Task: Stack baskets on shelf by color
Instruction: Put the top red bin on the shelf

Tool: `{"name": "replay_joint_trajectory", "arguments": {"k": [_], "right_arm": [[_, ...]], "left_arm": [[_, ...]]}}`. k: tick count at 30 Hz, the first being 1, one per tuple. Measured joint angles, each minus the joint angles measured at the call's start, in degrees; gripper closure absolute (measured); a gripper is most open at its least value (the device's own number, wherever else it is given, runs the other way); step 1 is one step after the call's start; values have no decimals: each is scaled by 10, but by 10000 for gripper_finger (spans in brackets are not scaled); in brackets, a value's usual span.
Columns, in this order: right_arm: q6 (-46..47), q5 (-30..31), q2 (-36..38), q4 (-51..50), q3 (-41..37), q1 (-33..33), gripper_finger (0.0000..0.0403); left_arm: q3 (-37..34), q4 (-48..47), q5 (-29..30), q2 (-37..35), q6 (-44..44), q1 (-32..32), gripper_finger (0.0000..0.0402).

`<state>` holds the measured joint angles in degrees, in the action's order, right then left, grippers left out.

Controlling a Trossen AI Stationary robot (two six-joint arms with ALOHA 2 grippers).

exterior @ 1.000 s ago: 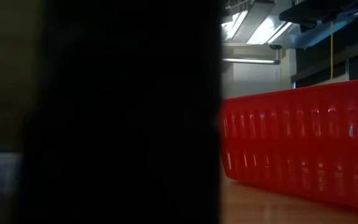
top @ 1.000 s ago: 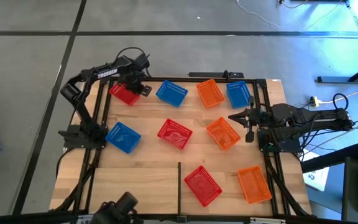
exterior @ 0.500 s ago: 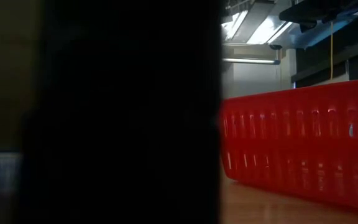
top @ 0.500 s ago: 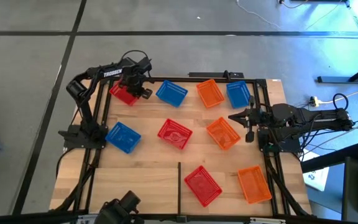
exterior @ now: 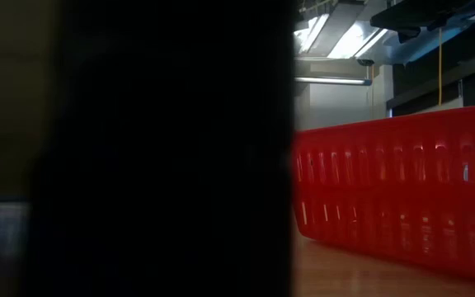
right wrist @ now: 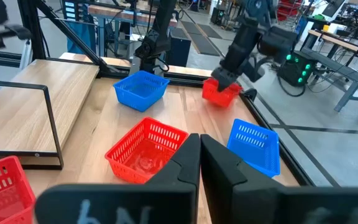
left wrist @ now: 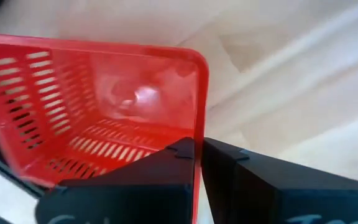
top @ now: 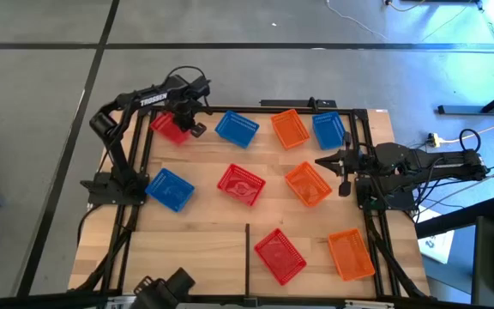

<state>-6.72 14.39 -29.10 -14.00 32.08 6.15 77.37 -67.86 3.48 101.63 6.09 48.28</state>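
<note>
Left gripper (top: 189, 120) pinches the rim of a red basket (top: 171, 129) at the worktop's far left corner. Right gripper (top: 328, 161) waits pressed together at the right edge. Nothing's stacked yet; all nine baskets remain.

The wooden tabletop (top: 204, 227) carries nine baskets: three red (top: 241, 185), three blue (top: 170, 189) and three orange (top: 307, 184), all lying scattered apart.

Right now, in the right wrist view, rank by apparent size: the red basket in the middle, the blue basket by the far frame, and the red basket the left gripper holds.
1. Middle red basket, largest, but nearest the camera.
2. Far blue basket.
3. Red basket clamped in the left gripper, smallest and partly hidden.
Distance likely explains the differences.
</note>
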Motion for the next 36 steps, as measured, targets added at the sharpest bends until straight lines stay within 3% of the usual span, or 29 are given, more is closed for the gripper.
{"name": "replay_joint_trajectory", "arguments": {"k": [7, 13, 19, 22, 30, 36], "right_arm": [[0, 0, 0, 0, 0, 0, 387], [1, -7, 0, 0, 0, 0, 387], [4, -14, 0, 0, 0, 0, 387], [4, -66, 0, 0, 0, 0, 387], [36, -275, 0, -1, 0, 0, 387], [34, -329, 0, -5, 0, 0, 387]], "left_arm": [[124, -121, 31, -32, -39, -68, 401], [222, -204, 70, -52, -32, -164, 401], [279, -221, 26, -81, 7, -285, 401], [282, -220, 19, -94, 58, -358, 401], [284, -222, 12, -109, 209, -559, 401], [284, -221, 21, -108, 347, -709, 401]]}}
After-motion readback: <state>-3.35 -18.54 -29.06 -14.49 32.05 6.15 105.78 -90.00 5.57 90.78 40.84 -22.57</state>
